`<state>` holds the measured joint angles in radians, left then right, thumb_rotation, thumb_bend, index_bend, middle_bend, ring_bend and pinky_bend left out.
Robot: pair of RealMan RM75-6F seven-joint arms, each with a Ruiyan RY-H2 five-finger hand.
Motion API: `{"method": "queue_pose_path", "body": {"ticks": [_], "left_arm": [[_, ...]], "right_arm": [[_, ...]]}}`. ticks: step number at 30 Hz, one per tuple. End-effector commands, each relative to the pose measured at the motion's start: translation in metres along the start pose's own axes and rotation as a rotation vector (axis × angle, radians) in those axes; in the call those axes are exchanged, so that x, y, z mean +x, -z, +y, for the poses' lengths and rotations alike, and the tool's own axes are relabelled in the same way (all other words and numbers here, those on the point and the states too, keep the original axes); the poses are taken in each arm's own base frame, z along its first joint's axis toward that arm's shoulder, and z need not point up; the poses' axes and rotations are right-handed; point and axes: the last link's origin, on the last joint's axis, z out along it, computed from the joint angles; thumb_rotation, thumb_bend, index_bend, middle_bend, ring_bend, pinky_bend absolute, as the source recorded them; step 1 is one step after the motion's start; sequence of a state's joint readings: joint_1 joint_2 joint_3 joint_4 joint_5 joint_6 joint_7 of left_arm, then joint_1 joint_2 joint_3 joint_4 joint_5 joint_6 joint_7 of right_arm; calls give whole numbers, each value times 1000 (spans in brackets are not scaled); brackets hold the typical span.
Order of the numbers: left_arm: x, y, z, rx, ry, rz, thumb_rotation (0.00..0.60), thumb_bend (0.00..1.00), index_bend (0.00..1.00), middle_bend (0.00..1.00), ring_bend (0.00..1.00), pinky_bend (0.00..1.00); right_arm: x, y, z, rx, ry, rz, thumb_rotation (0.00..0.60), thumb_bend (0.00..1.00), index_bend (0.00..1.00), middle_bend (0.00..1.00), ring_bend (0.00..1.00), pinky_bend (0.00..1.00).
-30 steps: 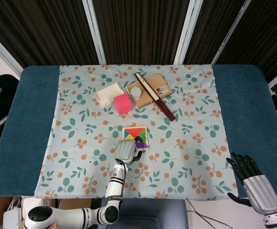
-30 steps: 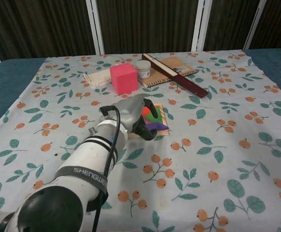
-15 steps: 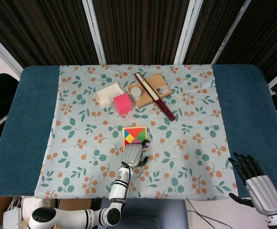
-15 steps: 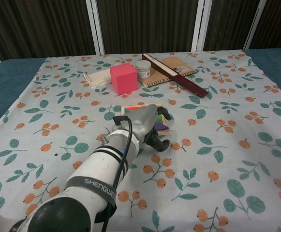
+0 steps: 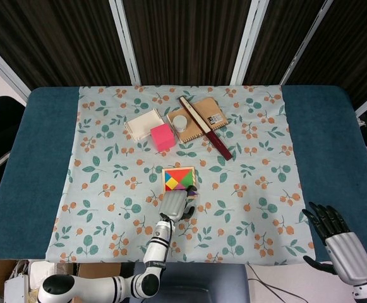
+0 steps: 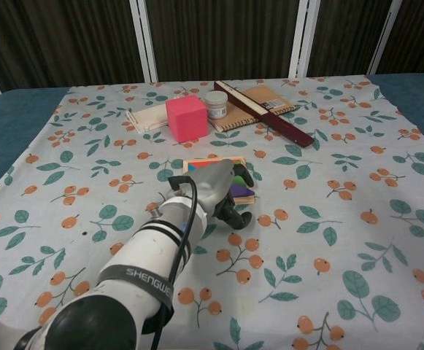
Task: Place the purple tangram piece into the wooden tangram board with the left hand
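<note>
The left hand [image 6: 215, 191] had drawn back off the wooden tangram board [image 5: 179, 179], fingers loosely curled and holding nothing, leaving the purple tangram piece [image 6: 242, 191] lying at the board's near-right corner, apparently placed, while the right hand [image 5: 338, 243] rested spread and empty.

Left hand [image 5: 175, 206] at the near edge of the wooden tangram board [image 5: 179, 179], covering it. Beyond the board: open cloth, then pink cube [image 5: 162, 136], jar [image 5: 180, 122], notebook [image 5: 206, 114] and dark ruler [image 5: 204, 127]. Cloth lies unobstructed to both sides of the hand.
</note>
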<state>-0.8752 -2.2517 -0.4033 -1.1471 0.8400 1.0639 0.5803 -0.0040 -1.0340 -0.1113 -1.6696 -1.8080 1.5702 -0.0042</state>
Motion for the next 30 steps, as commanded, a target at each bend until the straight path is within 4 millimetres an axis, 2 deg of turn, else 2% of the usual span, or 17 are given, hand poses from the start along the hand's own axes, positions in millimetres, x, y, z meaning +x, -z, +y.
{"method": "queue_pose_path", "body": {"ticks": [1,15,23,26,30], "left_arm": [[1,0,-2,7,-2,-3,600,378,312,1000,1000,1000],[7,0,-13,22,-1,-2,600,378,345,1000,1000,1000],[13,3,-9,-7,30,11,600,378,345,1000,1000,1000],[25,12,-3,-64,47,45,600,378,324,1000,1000,1000],[53,38,-1,-174,73,102,600,378,271,1000,1000,1000]], "right_arm": [[0,0,0,-1,0,0,600,121,0,0,0,0],[-1,0,-1,-4,4,3,600,121,0,0,0,0],[-1,-1,0,-4,6,3,600,121,0,0,0,0],[-1,-1,0,-6,10,2,600,121,0,0,0,0],[-3,-1,0,-6,21,-4,600,121,0,0,0,0]]}}
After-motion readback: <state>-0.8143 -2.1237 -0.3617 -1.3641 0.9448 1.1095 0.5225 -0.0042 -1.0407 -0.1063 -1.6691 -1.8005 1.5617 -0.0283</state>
